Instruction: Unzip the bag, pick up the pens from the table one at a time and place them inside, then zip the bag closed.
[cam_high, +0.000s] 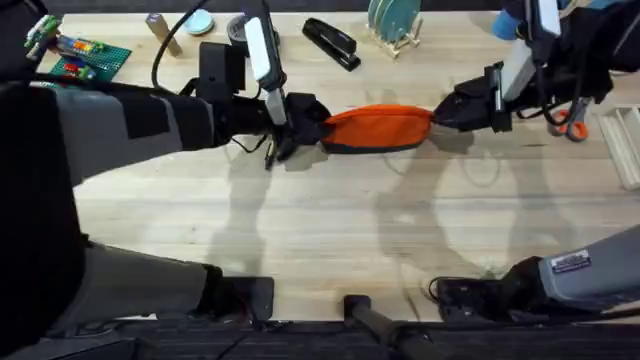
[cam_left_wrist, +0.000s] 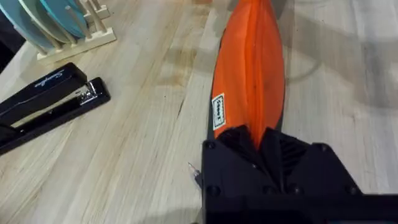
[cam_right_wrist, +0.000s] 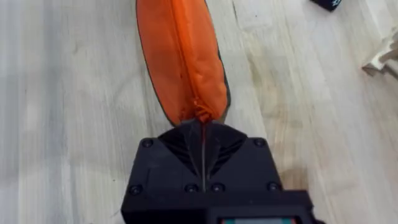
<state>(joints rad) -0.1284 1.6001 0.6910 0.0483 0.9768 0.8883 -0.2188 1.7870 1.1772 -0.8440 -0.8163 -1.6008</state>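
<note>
The bag (cam_high: 380, 128) is held above the desk (cam_high: 320, 240), lengthwise across its middle, stretched between the two arms. The left gripper (cam_high: 305, 125) has its jaws clenched on the bag's left end; in the left wrist view, the left gripper (cam_left_wrist: 261, 146) pinches the orange fabric of the bag (cam_left_wrist: 249, 74) at the seam, beside a small white label (cam_left_wrist: 218, 112). The right gripper (cam_high: 440, 113) has its jaws clenched on the bag's right end; in the right wrist view, the right gripper (cam_right_wrist: 202, 134) closes on the tip of the bag (cam_right_wrist: 183, 56) where the zipper line ends. The zipper appears closed along the visible length. A black stapler (cam_high: 331, 43) rests on the desk behind the bag, well apart from it, and a wooden rack holding pale blue discs (cam_high: 392, 25) stands near the stapler. Orange-handled scissors (cam_high: 572, 125) lie beside the right arm.
</note>
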